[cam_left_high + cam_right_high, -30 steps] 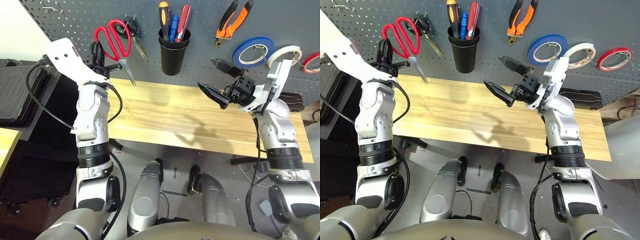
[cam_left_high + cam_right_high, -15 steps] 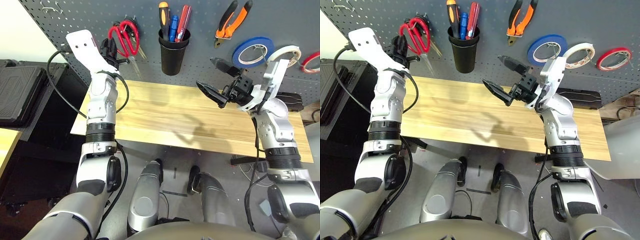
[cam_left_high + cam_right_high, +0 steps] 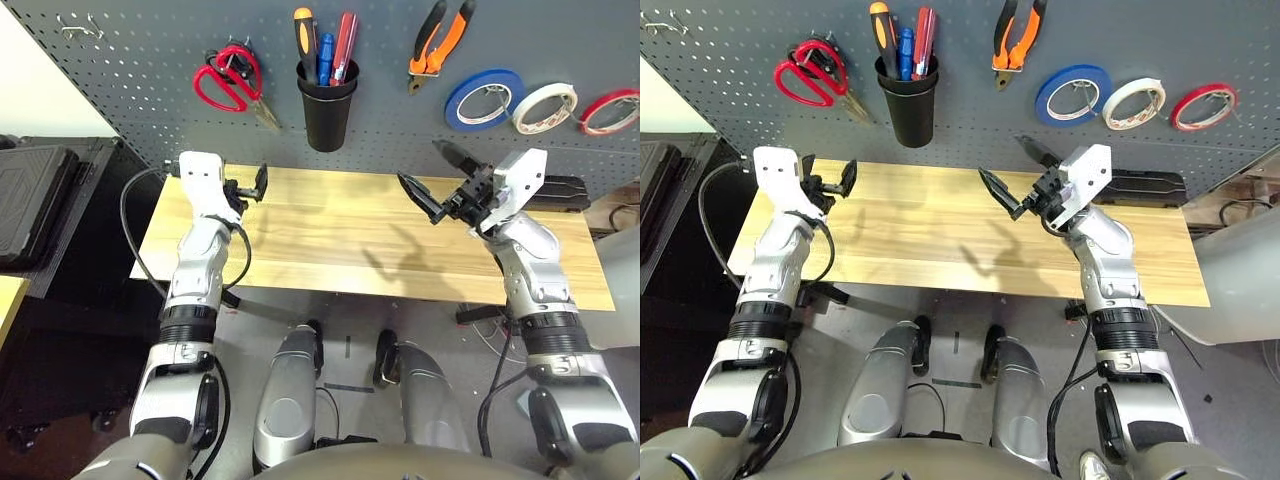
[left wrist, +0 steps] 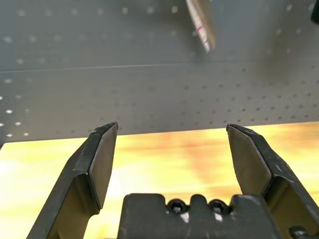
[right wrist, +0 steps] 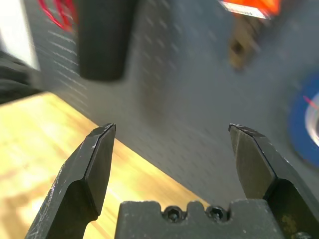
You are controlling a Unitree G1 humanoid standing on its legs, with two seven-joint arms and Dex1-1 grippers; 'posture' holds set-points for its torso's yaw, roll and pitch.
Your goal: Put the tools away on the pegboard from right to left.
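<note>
The left gripper (image 3: 252, 184) is released, its flat, wedge-shaped black fingers (image 4: 102, 162) spread wide and empty above the pale, grained wooden counter (image 3: 340, 235). The right gripper (image 3: 437, 180) is likewise released and empty, its pointed fingers apart over the counter's right half. Behind both stands the matte dark grey pegboard (image 3: 150, 60), dotted with rows of small holes. On it hang, from left to right, the red-handled scissors (image 3: 228, 78), a round black cup (image 3: 328, 100) holding the slim orange-and-black screwdriver (image 3: 304, 35), the orange-and-black pliers (image 3: 438, 38), a blue tape ring (image 3: 485, 100), the whitish tape roll (image 3: 545, 107) and a red tape ring (image 3: 612, 111).
</note>
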